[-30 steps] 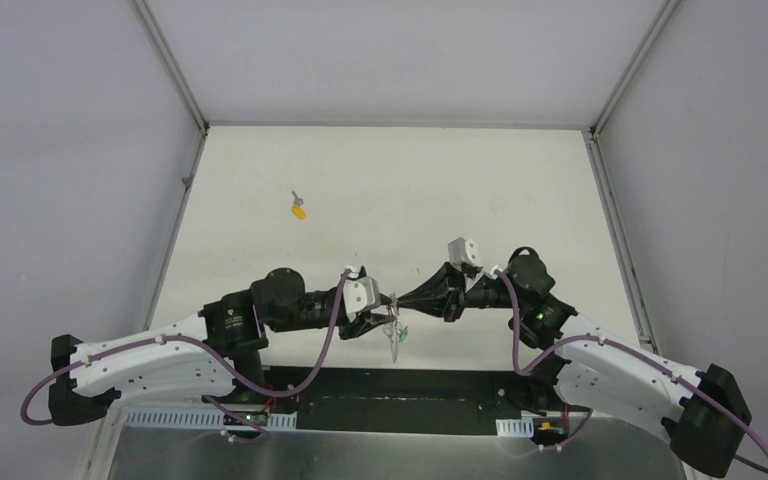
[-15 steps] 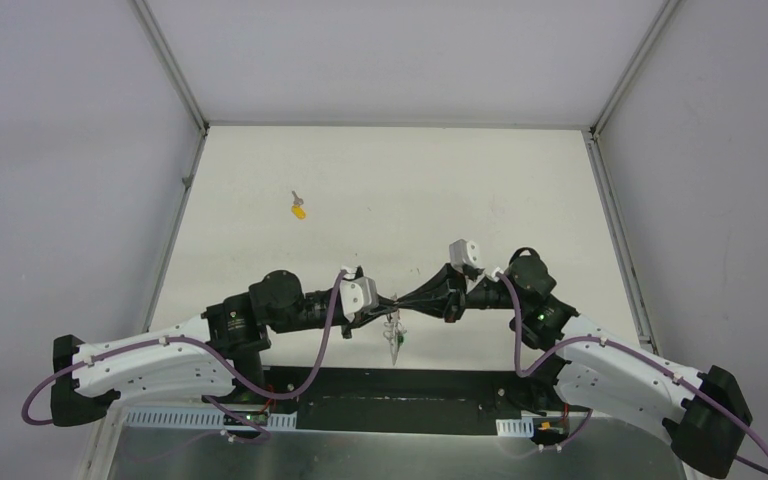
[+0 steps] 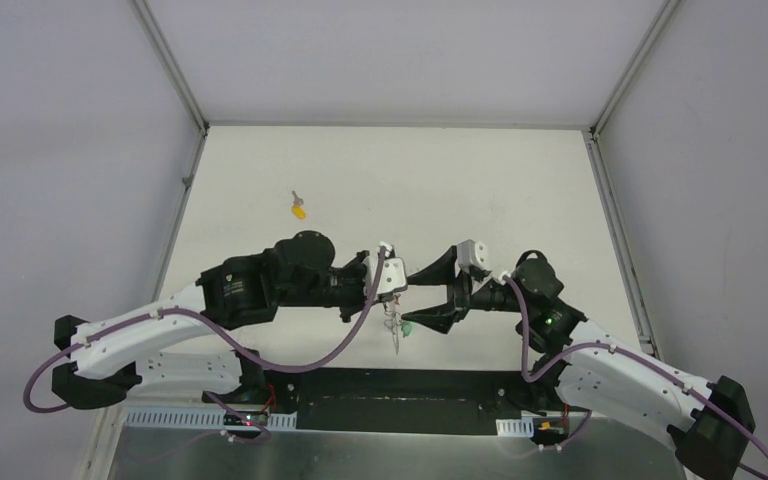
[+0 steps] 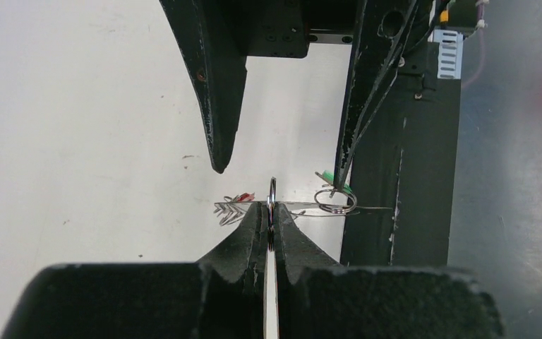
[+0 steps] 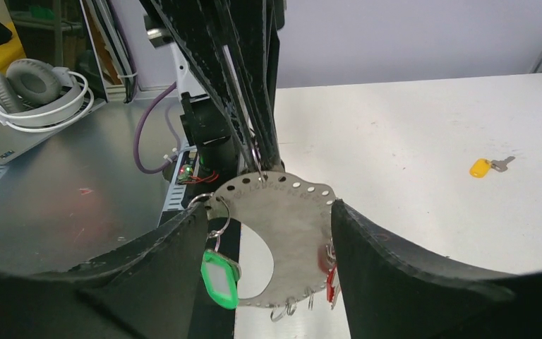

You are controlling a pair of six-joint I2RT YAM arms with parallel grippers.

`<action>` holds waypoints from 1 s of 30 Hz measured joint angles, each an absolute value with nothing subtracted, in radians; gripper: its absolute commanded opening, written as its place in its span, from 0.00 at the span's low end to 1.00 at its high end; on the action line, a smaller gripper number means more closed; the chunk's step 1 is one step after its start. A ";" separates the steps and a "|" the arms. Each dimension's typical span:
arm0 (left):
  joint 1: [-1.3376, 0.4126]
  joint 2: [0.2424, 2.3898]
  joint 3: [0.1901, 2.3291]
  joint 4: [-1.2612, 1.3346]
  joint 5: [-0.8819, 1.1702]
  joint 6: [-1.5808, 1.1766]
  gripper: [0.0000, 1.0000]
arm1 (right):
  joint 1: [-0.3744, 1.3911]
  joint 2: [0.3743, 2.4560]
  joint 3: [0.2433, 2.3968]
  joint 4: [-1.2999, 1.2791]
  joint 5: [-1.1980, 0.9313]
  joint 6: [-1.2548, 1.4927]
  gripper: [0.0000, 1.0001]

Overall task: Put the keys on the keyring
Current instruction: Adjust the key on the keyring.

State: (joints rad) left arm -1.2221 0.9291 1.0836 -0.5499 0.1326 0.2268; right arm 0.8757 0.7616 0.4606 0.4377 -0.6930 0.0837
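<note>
The keyring [image 5: 289, 212] is a flat silver crescent plate with holes along its rim, hanging in the air near the table's front edge. My left gripper [image 3: 392, 296] is shut on a small ring at the keyring's [image 3: 396, 330] top edge, which shows edge-on in the left wrist view [image 4: 272, 189]. My right gripper [image 5: 268, 208] is open, with one finger on each side of the plate. A green tag [image 5: 220, 277] hangs from a split ring through a rim hole, beside one right finger. A yellow-tagged key [image 3: 300, 209] lies on the table at the far left.
A red tag [image 5: 332, 282] and small empty rings hang from the plate's lower rim. The black base panel [image 4: 402, 176] lies under the grippers at the table's [image 3: 480, 190] near edge. White headphones [image 5: 28, 92] rest on the metal bench behind the arms.
My left gripper closed on the keyring, then my right gripper opened and let it go. The left gripper rose slightly and turned, the keyring staying in about the same place.
</note>
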 measured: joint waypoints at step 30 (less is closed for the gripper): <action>-1.213 1.425 1.773 -1.374 0.084 0.194 0.00 | 0.928 0.976 0.468 0.706 -0.719 0.160 0.31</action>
